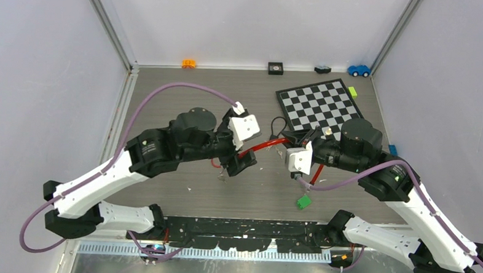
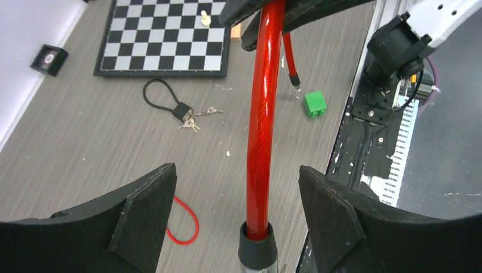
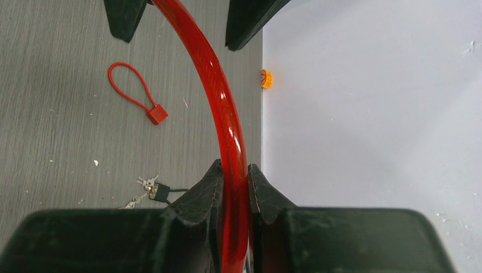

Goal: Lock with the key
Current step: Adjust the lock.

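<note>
A thick red cable lock point(image 2: 262, 114) hangs above the table between both arms. My right gripper point(image 3: 233, 182) is shut on the cable partway along. The cable's black collar and silvery end point(image 2: 258, 247) sit between the fingers of my left gripper point(image 2: 237, 170), which is open, with clear gaps on both sides of the cable. The cable's other end point(image 2: 294, 79) hangs down near the green block. A bunch of small keys point(image 2: 199, 116) lies on the table beside a small black padlock point(image 2: 183, 111) with a black loop. From above, the cable point(image 1: 264, 144) spans the two grippers.
A small red padlock point(image 3: 156, 115) with a thin red loop lies on the table under the left arm. A green block point(image 1: 303, 201) sits near the front rail. The chessboard point(image 1: 319, 106), with a white pawn point(image 2: 205, 19) on it, lies at the back right. Small toys line the back wall.
</note>
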